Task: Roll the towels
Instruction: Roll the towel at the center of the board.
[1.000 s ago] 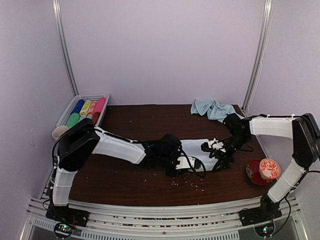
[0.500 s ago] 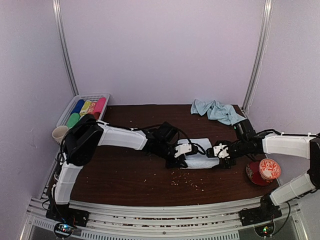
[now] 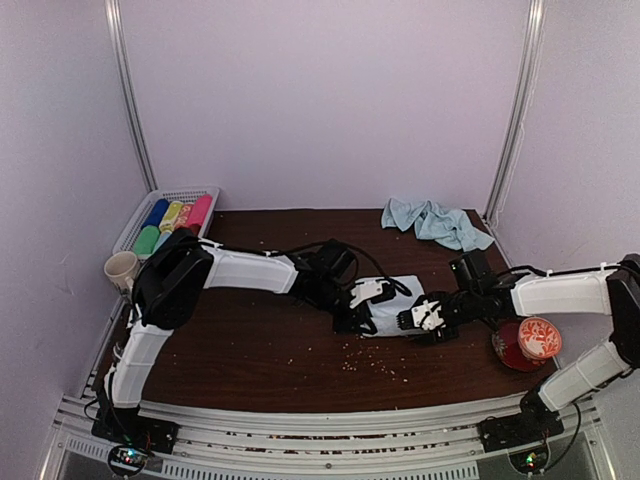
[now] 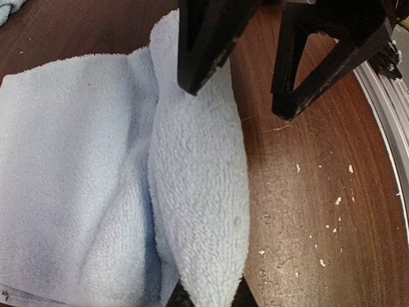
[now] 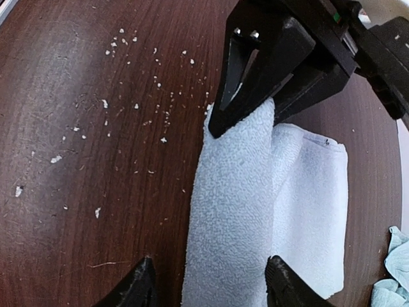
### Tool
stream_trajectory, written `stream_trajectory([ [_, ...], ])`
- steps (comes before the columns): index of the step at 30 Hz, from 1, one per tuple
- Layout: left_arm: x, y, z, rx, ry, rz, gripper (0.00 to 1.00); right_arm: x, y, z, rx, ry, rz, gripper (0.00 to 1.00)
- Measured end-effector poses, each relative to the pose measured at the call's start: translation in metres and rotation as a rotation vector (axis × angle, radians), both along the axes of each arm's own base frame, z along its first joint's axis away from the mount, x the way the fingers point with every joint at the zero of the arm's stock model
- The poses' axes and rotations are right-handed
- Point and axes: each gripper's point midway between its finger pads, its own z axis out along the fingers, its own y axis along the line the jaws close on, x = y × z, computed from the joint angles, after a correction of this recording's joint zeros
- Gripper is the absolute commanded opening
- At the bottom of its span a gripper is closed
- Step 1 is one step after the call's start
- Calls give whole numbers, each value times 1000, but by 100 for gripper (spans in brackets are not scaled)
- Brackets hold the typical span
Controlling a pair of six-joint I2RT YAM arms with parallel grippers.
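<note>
One pale blue towel (image 3: 398,296) lies mid-table, its near edge turned over into a thick roll (image 4: 198,192). My left gripper (image 3: 362,312) is shut on the roll's left end, the cloth pinched between the fingertips (image 4: 208,297). My right gripper (image 3: 418,322) stands open at the roll's right end, its fingers (image 5: 139,289) straddling the roll (image 5: 233,192) with a gap on the outer side. The flat part of the towel (image 5: 319,204) spreads behind the roll. The second towel (image 3: 434,220) lies crumpled at the back right corner.
A white basket (image 3: 140,222) holding several bright rolls stands at the back left, with a paper cup (image 3: 120,267) in front of it. A red bowl (image 3: 512,350) with an orange-and-white object sits at the right. Crumbs (image 3: 370,365) dot the dark table.
The right gripper has come in onto the roll's right end with its jaws narrowing. The left gripper stayed in place, still holding the towel.
</note>
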Motion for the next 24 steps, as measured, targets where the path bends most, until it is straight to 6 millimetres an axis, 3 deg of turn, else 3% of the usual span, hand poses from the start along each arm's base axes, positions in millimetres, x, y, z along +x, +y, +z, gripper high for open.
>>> stream_trajectory([
  [7,0,0,0,-6,20,3,0,12,-2,-9,-24,-7,-57,56],
  [16,1,1,0,-10,32,3,0,13,-3,-21,-62,4,-81,47],
  [19,1,1,0,-12,43,2,0,13,-2,-24,-68,10,-83,36],
  [22,1,1,0,-13,45,1,8,14,-1,-28,-74,26,-90,19],
  [24,2,1,0,-12,44,2,19,16,1,-30,-80,46,-96,12],
])
